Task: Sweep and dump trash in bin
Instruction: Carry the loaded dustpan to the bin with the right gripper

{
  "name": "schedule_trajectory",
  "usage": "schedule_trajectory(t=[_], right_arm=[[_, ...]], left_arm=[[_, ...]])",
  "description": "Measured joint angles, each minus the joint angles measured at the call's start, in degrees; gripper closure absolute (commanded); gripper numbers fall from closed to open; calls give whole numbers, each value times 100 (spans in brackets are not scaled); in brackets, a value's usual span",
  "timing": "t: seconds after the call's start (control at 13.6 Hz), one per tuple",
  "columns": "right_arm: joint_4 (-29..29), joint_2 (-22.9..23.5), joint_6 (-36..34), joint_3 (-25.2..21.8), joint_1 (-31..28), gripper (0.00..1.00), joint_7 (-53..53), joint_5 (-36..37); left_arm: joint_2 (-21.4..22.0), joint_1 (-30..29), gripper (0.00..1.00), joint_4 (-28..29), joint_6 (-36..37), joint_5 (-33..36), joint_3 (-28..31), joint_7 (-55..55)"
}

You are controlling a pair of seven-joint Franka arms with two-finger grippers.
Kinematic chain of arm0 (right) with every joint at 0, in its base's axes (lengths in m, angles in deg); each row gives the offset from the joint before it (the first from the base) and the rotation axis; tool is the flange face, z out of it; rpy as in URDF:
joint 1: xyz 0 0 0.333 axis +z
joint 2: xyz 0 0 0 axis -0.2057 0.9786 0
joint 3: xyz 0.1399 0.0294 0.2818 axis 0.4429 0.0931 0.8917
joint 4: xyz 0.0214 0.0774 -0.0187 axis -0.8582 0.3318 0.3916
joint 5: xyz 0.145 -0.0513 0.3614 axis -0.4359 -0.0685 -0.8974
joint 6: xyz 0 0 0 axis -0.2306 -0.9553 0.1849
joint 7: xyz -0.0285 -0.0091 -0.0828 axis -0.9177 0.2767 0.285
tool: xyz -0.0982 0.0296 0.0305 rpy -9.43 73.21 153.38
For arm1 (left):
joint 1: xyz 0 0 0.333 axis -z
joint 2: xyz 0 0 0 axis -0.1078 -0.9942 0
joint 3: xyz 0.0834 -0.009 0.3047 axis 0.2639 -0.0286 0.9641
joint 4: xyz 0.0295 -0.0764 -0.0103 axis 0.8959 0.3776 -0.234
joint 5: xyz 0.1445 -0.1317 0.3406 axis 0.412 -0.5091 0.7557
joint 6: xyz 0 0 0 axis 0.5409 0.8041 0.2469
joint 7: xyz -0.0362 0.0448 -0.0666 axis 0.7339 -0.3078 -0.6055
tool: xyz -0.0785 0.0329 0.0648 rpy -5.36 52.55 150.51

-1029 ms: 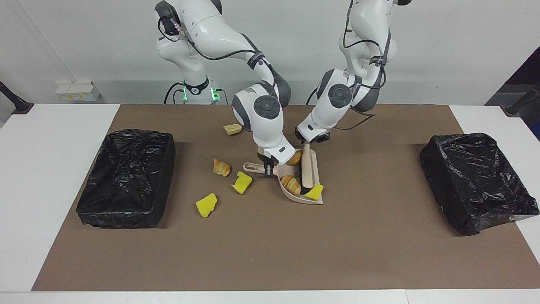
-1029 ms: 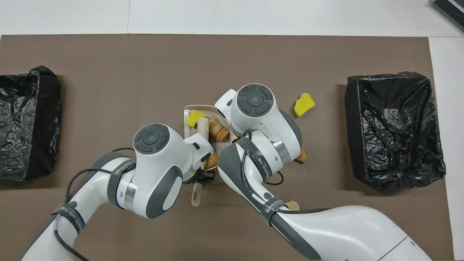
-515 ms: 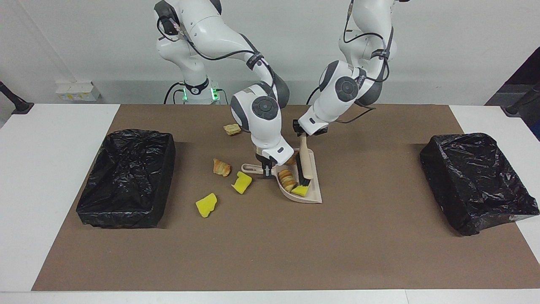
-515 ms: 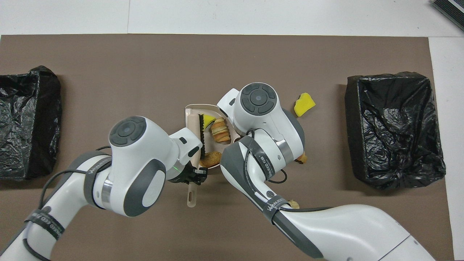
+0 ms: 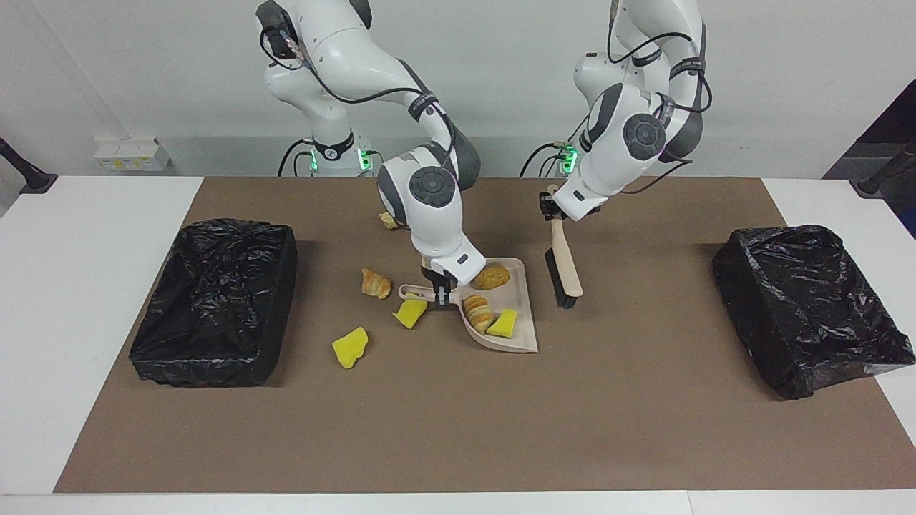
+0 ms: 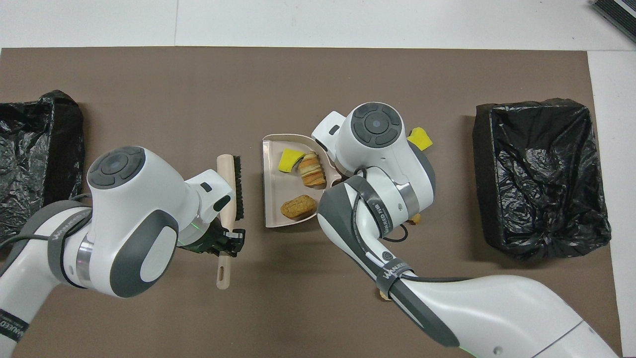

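- Closest to the robots, one golden-brown bit of trash (image 5: 388,219) lies on the mat, half hidden by the right arm. Easy to forget!
- Left claw (image 5: 549,212) is clamped shut on the handle of the brush (image 5: 564,268), which hangs bristles-down over the mat beside the dustpan (image 5: 526,315), toward the left arm's end.
- Right claw (image 5: 440,292) is closed tight on the dustpan handle, low at the desk.
- In the pan: a brown chunk (image 5: 492,276), a croissant piece (image 5: 477,311) and a yellow wedge (image 5: 503,323).
- Loose on the mat, toward the right arm's end: a pastry piece (image 5: 376,284) and two yellow wedges (image 5: 411,312) (image 5: 350,347), the second farthest from the robots.
- The risk: tilt the pan lip-down while lifting and the wedge by the open lip slides off.
- Carry to the bin (image 5: 215,300) too briskly and the load could spill short of it.
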Motion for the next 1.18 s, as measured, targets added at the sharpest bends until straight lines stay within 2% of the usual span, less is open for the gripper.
schedule_trajectory(t=[0.29, 0.59, 0.81, 1.18], right_arm=[[112, -540, -157, -1, -450, 100, -384, -102], [189, -1011, -559, -2, -847, 100, -605, -162], [207, -1374, -964, -10, -1508, 100, -1337, -173], [228, -1757, -1246, -28, -3066, 100, -2937, -393]], left_arm=[[256, 396, 100, 527, -15, 26, -80, 697], [352, 1487, 100, 883, -110, 30, -139, 1697], [356, 2118, 100, 1239, -623, 35, -153, 2211], [419, 2222, 98, 1600, -946, 36, -111, 2285]])
